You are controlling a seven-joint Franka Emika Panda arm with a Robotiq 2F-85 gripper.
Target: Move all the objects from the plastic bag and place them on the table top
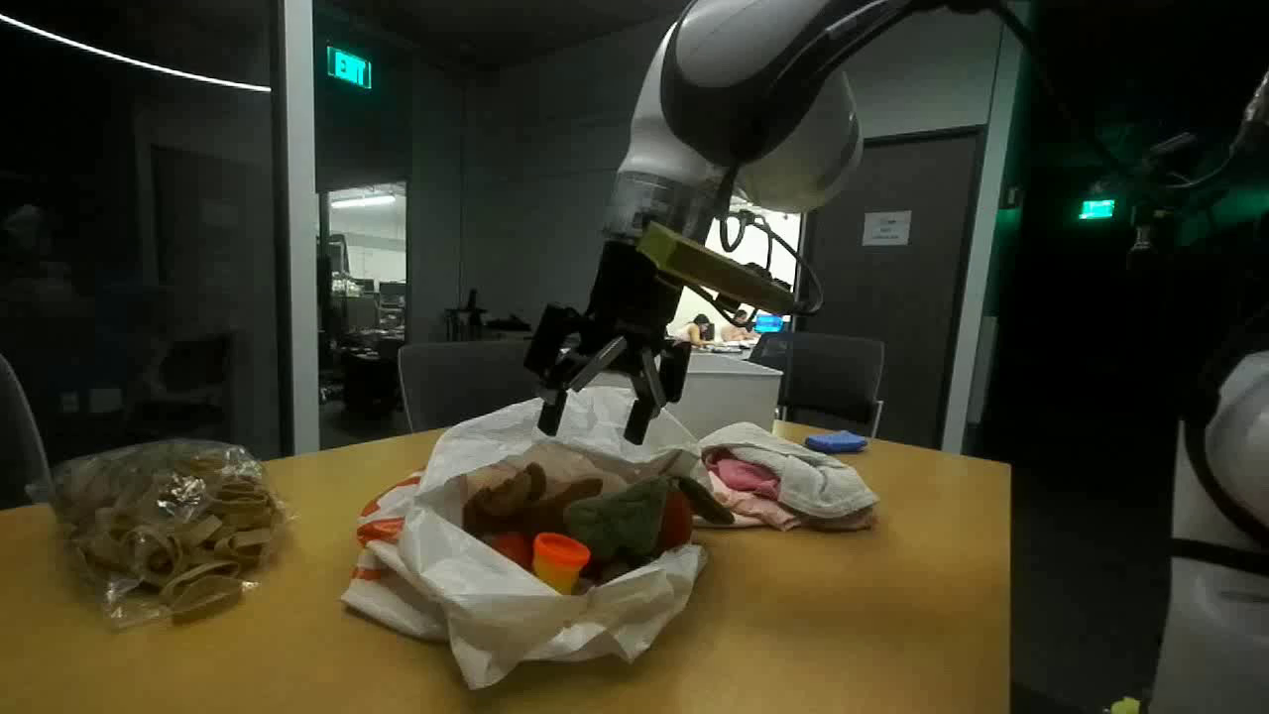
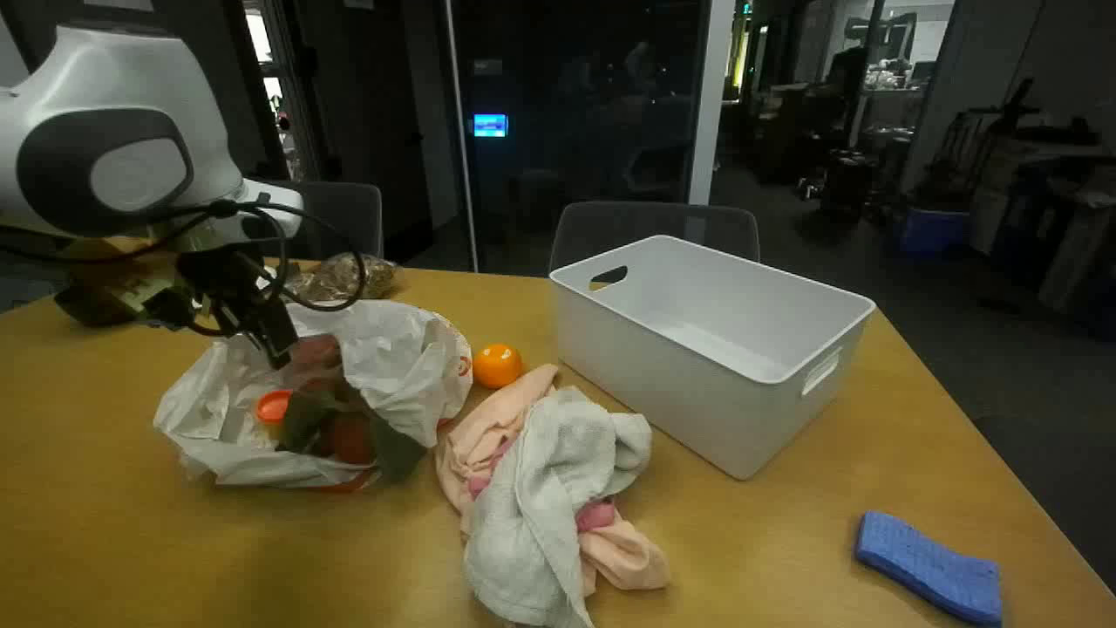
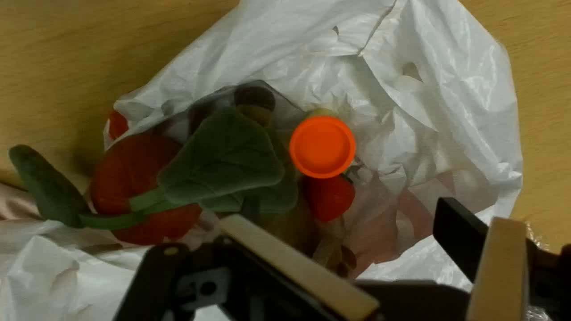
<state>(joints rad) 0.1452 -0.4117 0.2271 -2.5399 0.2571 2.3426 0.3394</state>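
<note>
The white plastic bag [image 1: 486,635] lies open on the table top [image 1: 853,615]; it also shows in an exterior view [image 2: 397,349]. Inside are a yellow tub with an orange lid [image 3: 322,147], a red strawberry [image 3: 329,200], a green leafy plush [image 3: 223,156], a red round thing [image 3: 129,167] and brown things [image 1: 506,496]. A green stalk-like end [image 3: 47,185] sticks out over the bag's rim. Some contents are dark or covered. An orange fruit [image 2: 497,366] sits on the table beside the bag. My gripper [image 1: 593,424] is open above the bag, with nothing between its fingers.
Crumpled pink and grey cloths [image 2: 558,488] lie beside the bag. A white bin [image 2: 663,375] stands behind them. A blue sponge [image 2: 928,567] lies near the table edge. A clear bag of tan rings [image 1: 188,535] lies on the bag's opposite side.
</note>
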